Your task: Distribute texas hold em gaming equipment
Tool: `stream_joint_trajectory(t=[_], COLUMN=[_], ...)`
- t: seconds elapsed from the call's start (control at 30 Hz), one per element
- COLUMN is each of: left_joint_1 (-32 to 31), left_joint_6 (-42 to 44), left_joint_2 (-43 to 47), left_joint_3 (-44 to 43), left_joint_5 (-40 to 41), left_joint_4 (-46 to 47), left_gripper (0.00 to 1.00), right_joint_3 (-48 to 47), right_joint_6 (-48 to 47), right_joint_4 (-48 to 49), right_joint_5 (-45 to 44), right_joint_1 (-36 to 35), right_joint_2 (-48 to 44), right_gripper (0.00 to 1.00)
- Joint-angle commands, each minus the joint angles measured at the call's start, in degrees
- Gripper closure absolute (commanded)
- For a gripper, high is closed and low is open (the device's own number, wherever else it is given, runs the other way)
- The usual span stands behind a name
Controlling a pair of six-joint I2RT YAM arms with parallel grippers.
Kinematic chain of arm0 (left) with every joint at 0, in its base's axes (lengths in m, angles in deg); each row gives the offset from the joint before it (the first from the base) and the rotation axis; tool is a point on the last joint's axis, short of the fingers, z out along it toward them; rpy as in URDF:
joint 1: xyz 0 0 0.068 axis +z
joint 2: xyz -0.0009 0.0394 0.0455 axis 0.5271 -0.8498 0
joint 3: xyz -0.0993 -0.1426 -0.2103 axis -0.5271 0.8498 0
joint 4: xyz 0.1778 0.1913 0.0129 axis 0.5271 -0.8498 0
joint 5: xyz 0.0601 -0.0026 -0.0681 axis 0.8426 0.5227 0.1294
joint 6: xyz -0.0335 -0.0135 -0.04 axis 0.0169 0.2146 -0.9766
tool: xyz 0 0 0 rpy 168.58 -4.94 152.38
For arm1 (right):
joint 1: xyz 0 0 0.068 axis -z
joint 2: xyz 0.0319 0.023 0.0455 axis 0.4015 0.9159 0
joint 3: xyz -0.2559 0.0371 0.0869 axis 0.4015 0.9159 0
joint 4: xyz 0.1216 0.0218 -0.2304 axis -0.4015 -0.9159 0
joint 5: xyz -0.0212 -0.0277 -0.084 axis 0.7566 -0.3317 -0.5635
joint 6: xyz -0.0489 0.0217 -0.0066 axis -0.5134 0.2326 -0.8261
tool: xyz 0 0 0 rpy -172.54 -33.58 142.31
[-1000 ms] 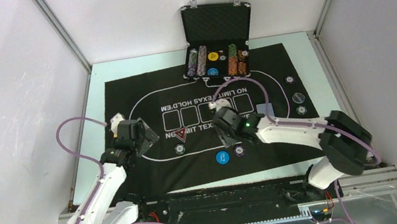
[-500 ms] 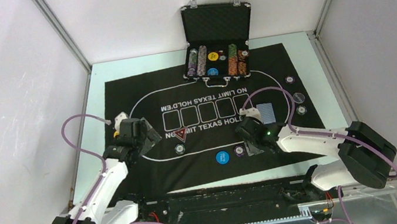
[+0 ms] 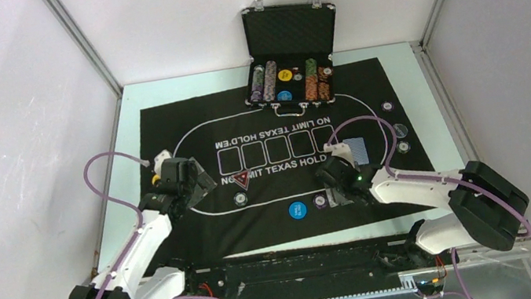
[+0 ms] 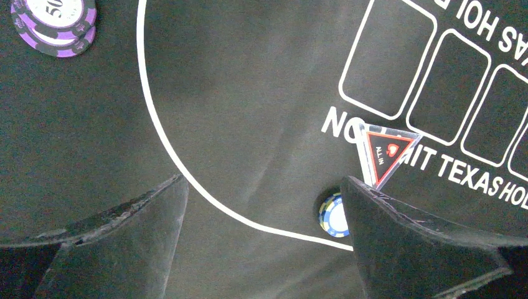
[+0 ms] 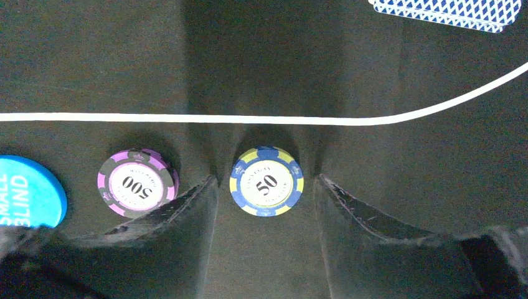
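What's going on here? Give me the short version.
Two robot arms are laying out poker gear on the black mat. The right tool stands open, a finger either side of a blue-and-yellow 50 chip lying flat on the mat beside a purple 500 chip. The left tool hangs wide open, empty, near the ALL IN marker.

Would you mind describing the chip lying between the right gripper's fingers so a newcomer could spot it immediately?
Look at the black felt mat, near edge, just outside the white oval line. The chip lies between the open fingers of the right gripper. Unlike the purple 500 chip and blue small-blind button beside it, it has a blue-and-yellow rim and reads 50.
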Motion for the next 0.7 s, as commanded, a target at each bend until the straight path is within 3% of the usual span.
stream_joint_trajectory(t=[0.0,0.2,0.43,0.67], left_joint_1=[0.2,0.0,-6.2,-13.7], left_joint_6=[0.5,-0.1,-2.3,2.5], left_joint_2=[0.2,0.2,-2.2,-12.1], left_joint_3=[-0.8,-1.2,-2.2,-7.0], left_joint_5=[0.2,-1.7,-2.5,-7.9], left_joint_4=[0.8,1.3,3.0,3.8], left_gripper=[0.00,0.00,0.00,0.00], right_joint_3=[0.5,0.4,0.4,1.2], right_joint_6=[2.0,1.8,-0.6,-5.7], right_joint_4=[1.3,0.4,-2.8,1.8], right_joint_5=[-2.7,-3.0,-4.9,-0.3], right_joint_1=[-0.5,0.0,3.2,12.7], right_joint_2=[-0.8,-2.2,-14.3,-26.0], right_gripper=[0.38,0.31,0.27,0.01])
